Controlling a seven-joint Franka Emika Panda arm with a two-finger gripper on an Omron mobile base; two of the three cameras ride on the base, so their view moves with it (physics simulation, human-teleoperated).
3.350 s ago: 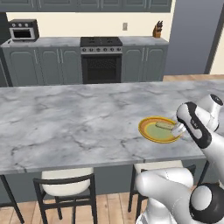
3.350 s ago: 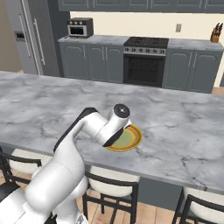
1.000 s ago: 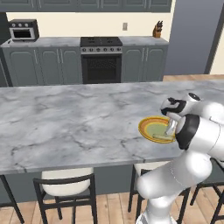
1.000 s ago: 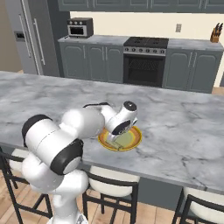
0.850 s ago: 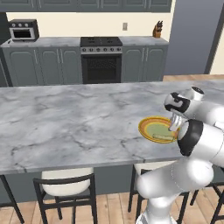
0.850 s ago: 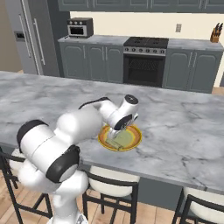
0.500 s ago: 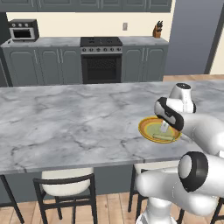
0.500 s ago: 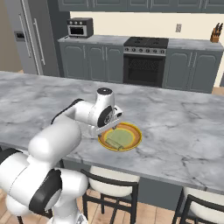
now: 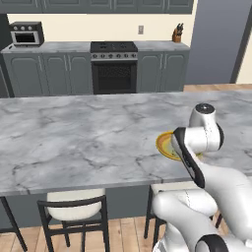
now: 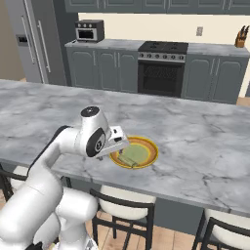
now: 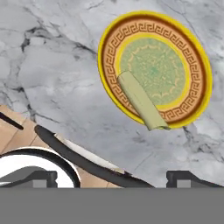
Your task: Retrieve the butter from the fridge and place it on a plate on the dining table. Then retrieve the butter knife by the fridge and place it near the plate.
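On the marble bench (image 10: 205,141) the butter (image 11: 141,100) lies slanted on the plate (image 11: 197,57), one end near the green centre, the other over the rim towards the bench edge. Just beside the plate, the gripper (image 10: 118,141) hangs with jaws wide apart, holding nothing.

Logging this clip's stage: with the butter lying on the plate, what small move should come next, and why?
Probably lift the open gripper clear and turn toward the fridge: the butter already rests on the plate, free of the gripper, so the butter knife is what remains.
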